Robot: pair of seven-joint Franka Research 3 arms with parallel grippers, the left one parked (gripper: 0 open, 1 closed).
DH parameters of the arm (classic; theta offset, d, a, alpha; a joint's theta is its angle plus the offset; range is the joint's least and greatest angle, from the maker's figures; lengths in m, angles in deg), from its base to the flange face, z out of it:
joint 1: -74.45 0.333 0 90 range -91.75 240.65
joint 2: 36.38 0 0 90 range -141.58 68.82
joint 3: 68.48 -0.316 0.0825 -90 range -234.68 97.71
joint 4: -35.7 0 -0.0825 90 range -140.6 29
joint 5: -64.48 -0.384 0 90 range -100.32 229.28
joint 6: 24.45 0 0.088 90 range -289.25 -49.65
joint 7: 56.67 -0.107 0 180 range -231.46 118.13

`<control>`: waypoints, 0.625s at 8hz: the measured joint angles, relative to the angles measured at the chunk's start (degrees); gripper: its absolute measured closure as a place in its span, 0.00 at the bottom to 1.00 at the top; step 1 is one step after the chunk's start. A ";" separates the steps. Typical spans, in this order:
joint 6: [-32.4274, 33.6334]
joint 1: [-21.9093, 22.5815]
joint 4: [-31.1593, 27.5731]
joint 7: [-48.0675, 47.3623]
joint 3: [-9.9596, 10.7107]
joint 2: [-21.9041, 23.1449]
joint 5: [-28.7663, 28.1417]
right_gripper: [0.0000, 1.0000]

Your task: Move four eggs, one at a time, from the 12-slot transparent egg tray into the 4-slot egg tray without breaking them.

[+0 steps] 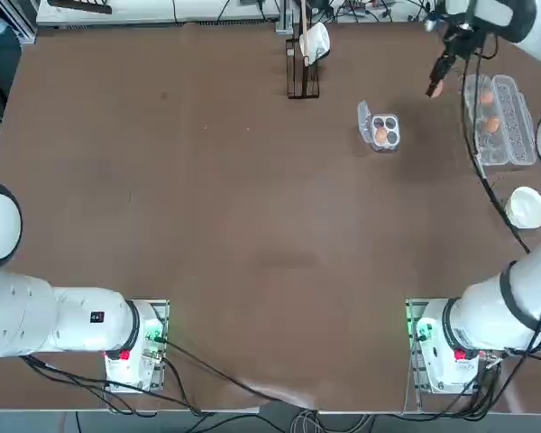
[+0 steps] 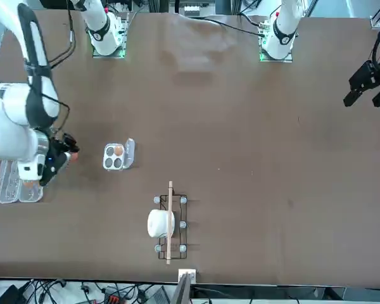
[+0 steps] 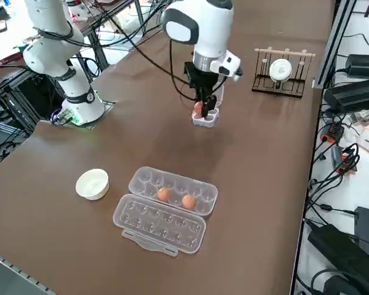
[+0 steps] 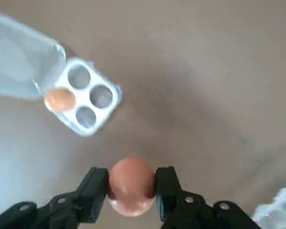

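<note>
Right now the rt claw (image 4: 131, 191) is closed on an egg (image 4: 131, 187), held in the air above the bare table (image 1: 207, 225) btwn the 12-tray (image 1: 500, 122) and the 4-tray (image 1: 385, 130). The 4-tray has one egg (image 4: 60, 99) in already, 3 cups empty; two eggs (image 3: 175, 198) sit in the 12-tray. Risks, as I judge: grip is on the egg's sides only, so a jerk or slack squeeze could drop it and crack it; too much squeeze breaks the shell; lowering off-centre hits a cup rim or the seated egg.
</note>
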 joint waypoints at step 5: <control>-14.95 9.98 -8.62 -26.62 -0.17 -0.08 -0.04 0.42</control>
